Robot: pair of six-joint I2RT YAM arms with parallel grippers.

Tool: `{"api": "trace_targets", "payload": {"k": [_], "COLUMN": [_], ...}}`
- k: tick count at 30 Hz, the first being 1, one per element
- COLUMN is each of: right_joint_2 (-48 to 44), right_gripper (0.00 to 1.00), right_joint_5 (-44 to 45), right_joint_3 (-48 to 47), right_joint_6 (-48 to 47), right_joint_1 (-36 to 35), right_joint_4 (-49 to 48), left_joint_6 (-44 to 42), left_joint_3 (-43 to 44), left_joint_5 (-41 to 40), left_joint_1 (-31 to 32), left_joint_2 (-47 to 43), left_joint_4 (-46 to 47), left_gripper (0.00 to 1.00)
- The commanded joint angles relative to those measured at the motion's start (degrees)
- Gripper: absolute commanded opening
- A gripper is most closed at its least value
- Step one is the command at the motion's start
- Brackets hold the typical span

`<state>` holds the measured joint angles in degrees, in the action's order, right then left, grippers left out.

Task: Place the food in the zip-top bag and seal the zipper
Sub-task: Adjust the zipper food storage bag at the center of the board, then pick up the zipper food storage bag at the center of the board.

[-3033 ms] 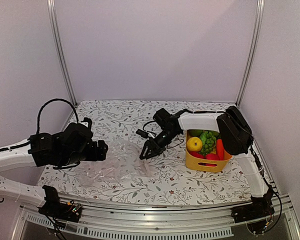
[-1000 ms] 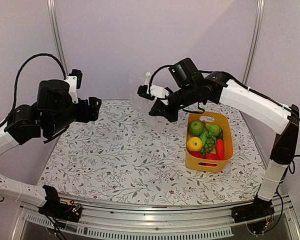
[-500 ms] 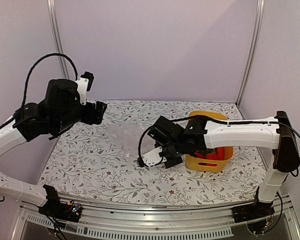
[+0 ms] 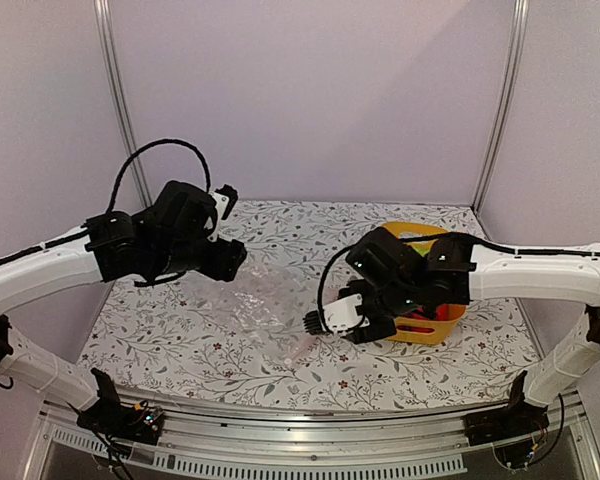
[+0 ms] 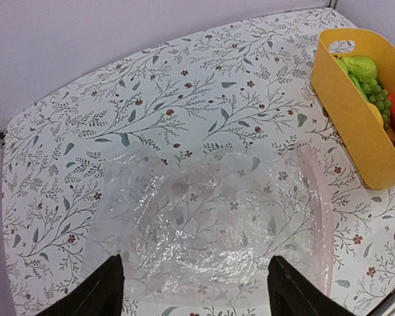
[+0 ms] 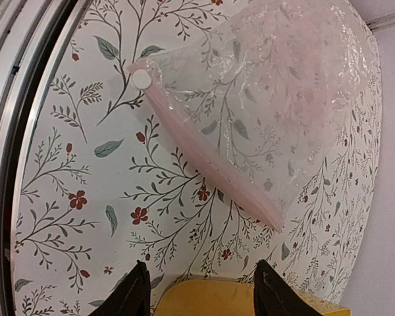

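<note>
1. Zip-top bag (image 5: pixel 210 224) lies flat on counter (image 5: pixel 184 99), just ahead of left fingers (image 5: pixel 108 289); these spread wide, holding nothing.
2. Right fingers (image 6: pixel 135 296) apart, empty, between zipper (image 6: pixel 204 158) edge and yellow basket (image 5: pixel 355 131).
3. Food (image 5: pixel 375 92) sits in basket, beside bag.

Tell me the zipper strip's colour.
Pale pink. The zipper shows best in the right wrist view.

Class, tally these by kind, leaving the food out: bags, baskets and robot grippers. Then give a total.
Bag: 1
Basket: 1
Grippers: 2, left gripper and right gripper
Total: 4
</note>
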<state>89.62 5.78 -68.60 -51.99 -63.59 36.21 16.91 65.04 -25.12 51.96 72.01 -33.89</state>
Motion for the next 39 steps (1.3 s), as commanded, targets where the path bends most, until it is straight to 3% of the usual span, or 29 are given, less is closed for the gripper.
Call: {"api": "trace_targets", "payload": {"k": [1,7,16,21,32,39], "right_joint_2": [-10.0,-19.9,-32.6,-34.2,-33.9,-33.8], "right_gripper": [0.53,0.53,0.54,0.54,0.55,0.55], "right_joint_5": [-14.4,-24.1,-29.3,-28.0,-29.9,-29.8], "right_joint_3": [3.1,11.3,25.0,25.6,26.7,26.9], "right_joint_6": [6.8,18.1,31.5,32.1,31.3,30.8], "right_joint_1": [12.0,30.7,48.9,51.0,51.1,51.1], "right_joint_4": [-0.2,-9.0,-20.4,-21.6,-21.7,-21.7], "left_joint_6": [4.1,7.2,17.4,21.1,21.5,21.6], "left_joint_3": [4.1,19.1,43.6,47.2,49.6,51.1], "left_joint_5": [-1.9,-7.1,-9.7,-9.3,-6.8,-10.1], "left_joint_1": [5.6,12.3,15.7,16.5,16.6,16.6], "left_joint_2": [8.3,25.9,48.7,54.8,60.7,63.7], "left_joint_4": [-3.4,-9.9,-28.7,-33.0,-33.1,-36.1], "left_gripper": [0.74,0.71,0.56,0.57,0.62,0.61]}}
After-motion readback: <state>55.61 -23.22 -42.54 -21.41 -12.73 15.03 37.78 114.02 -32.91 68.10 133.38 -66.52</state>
